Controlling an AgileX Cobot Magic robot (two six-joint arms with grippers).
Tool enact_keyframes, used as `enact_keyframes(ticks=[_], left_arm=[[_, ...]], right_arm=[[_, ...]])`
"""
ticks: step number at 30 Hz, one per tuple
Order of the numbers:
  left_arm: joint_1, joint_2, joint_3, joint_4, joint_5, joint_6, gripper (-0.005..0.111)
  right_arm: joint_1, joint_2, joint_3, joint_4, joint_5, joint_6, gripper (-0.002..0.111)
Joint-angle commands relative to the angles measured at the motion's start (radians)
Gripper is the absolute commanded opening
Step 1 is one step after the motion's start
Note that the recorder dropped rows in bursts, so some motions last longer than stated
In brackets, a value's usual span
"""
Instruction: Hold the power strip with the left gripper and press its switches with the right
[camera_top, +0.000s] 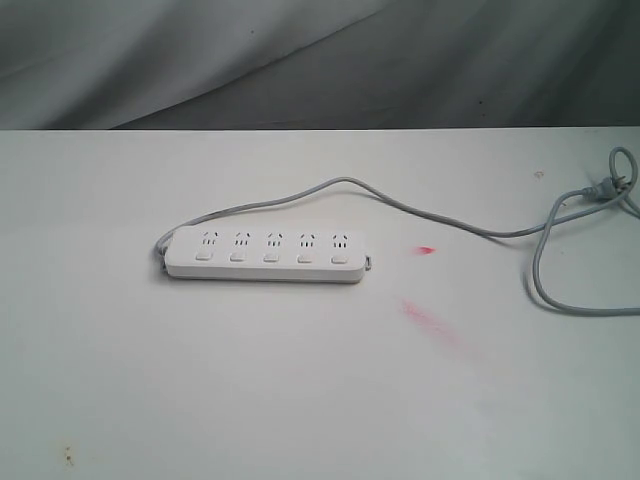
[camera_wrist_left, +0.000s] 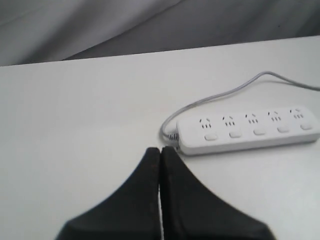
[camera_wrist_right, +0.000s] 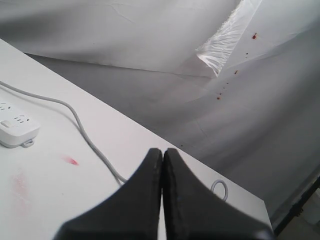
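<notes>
The white power strip (camera_top: 265, 254) lies flat mid-table, its five switches (camera_top: 270, 258) in a row below the socket sets. Neither arm shows in the exterior view. In the left wrist view my left gripper (camera_wrist_left: 160, 150) is shut and empty, its tips high above the table and well away from the power strip (camera_wrist_left: 248, 131), with the switches (camera_wrist_left: 258, 131) visible. In the right wrist view my right gripper (camera_wrist_right: 163, 151) is shut and empty, well away from the power strip (camera_wrist_right: 16, 127), only whose end shows.
The grey cord (camera_top: 450, 222) arcs from the strip's left end over the back and loops to the plug (camera_top: 608, 186) at the right table edge. Red marks (camera_top: 427, 250) stain the white table (camera_top: 300, 400) right of the strip. Grey cloth hangs behind.
</notes>
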Motion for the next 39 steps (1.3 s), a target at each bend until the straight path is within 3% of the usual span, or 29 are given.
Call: enact_keyframes(ticks=[1, 6, 10, 14, 21, 29, 32, 36, 39], left_arm=[[0.000, 0.114, -0.082, -0.016, 0.111, 0.128, 0.000], [0.000, 0.354, -0.325, -0.089, 0.389, 0.356, 0.000], [0.000, 0.531, -0.503, -0.187, 0.497, 0.619, 0.000], [0.000, 0.661, -0.603, -0.224, 0.549, 0.800, 0.000], [0.000, 0.795, -0.620, -0.224, 0.546, 0.929, 0.000], [0.001, 0.891, -0.620, -0.282, 0.522, 1.209, 0.000], [0.001, 0.924, -0.620, -0.316, 0.455, 1.276, 0.000], [0.000, 0.982, -0.620, -0.219, 0.358, 1.274, 0.000], [0.000, 1.031, -0.620, -0.268, 0.288, 1.346, 0.000]], right_arm=[[0.001, -0.004, 0.005, -0.004, 0.001, 0.005, 0.000], [0.001, -0.004, 0.005, -0.004, 0.001, 0.005, 0.000], [0.001, -0.004, 0.005, -0.004, 0.001, 0.005, 0.000], [0.001, -0.004, 0.005, -0.004, 0.001, 0.005, 0.000], [0.001, -0.004, 0.005, -0.004, 0.001, 0.005, 0.000], [0.001, -0.004, 0.005, -0.004, 0.001, 0.005, 0.000], [0.001, -0.004, 0.005, -0.004, 0.001, 0.005, 0.000], [0.001, -0.004, 0.005, -0.004, 0.001, 0.005, 0.000], [0.001, -0.004, 0.005, -0.004, 0.001, 0.005, 0.000]])
